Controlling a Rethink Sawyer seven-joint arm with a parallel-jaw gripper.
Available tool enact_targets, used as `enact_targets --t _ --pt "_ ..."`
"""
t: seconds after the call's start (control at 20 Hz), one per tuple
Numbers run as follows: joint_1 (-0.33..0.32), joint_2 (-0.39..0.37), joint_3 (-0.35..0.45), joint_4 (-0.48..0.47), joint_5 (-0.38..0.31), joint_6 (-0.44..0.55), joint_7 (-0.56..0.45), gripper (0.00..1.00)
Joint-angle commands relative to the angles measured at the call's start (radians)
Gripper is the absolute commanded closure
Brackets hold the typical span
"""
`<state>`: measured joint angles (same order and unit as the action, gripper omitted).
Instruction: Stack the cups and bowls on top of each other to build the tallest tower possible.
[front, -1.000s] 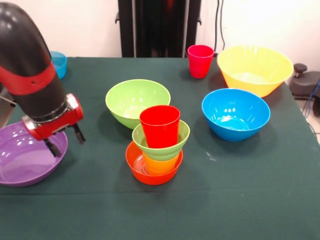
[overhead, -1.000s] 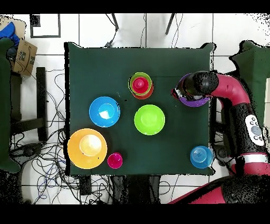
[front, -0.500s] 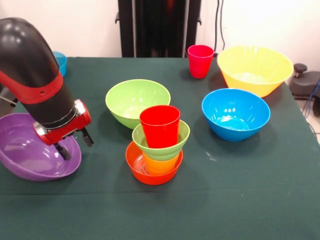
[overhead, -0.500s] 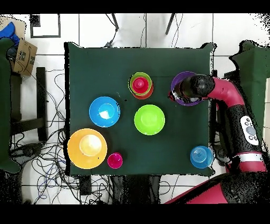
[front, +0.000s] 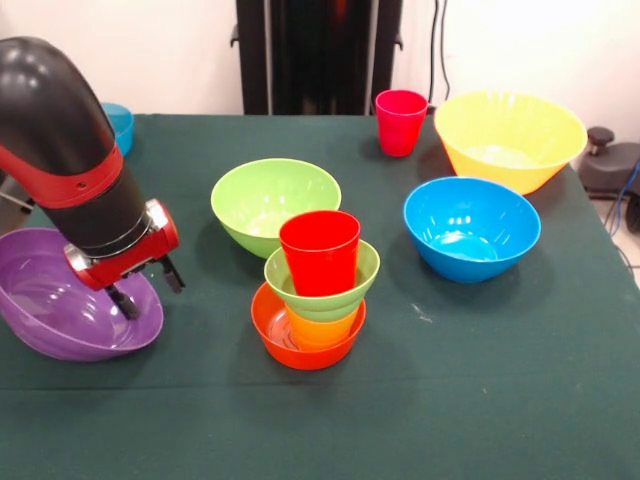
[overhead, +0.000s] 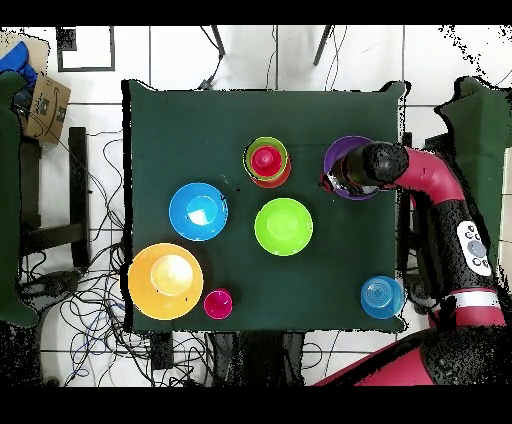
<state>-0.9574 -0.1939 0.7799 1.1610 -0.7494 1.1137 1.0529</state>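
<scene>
The tower stands mid-table: a red cup (front: 320, 252) in a small green bowl (front: 368, 272), on a yellow-orange cup (front: 322, 328), in an orange bowl (front: 300, 352); from above it shows as the tower (overhead: 267, 161). Left of it, the wide purple bowl (front: 60, 320) sits tilted, its left side raised. My open gripper (front: 148, 288) straddles the right rim, one finger inside and one outside. In the overhead view the gripper (overhead: 335, 180) covers part of the purple bowl (overhead: 350, 143).
A large green bowl (front: 275, 200) stands just behind the tower. Right of it are a blue bowl (front: 470, 230) and a large yellow bowl (front: 510, 135), with a pink-magenta cup (front: 400, 120) at the back. A small blue bowl (front: 118, 125) sits far left.
The purple bowl has been dragged right toward the tower and tipped up from lying flat. My gripper moved right with it. The last half second shows almost no motion.
</scene>
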Motion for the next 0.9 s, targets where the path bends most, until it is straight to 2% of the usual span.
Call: enact_targets --t 0.05,0.35,0.4,0.6,0.9 --pt "0.017 -0.004 -0.011 -0.025 -0.069 -0.081 -0.296 0.00" --pt "0.024 -0.030 -0.011 -0.019 -0.073 -0.088 -0.288 0.00" --pt "0.038 -0.064 -0.019 -0.021 -0.082 -0.083 -0.265 0.00" --pt "0.075 -0.113 -0.055 -0.037 -0.101 -0.051 -0.196 0.00" --pt "0.115 -0.219 -0.074 -0.050 -0.128 -0.026 -0.184 0.00"
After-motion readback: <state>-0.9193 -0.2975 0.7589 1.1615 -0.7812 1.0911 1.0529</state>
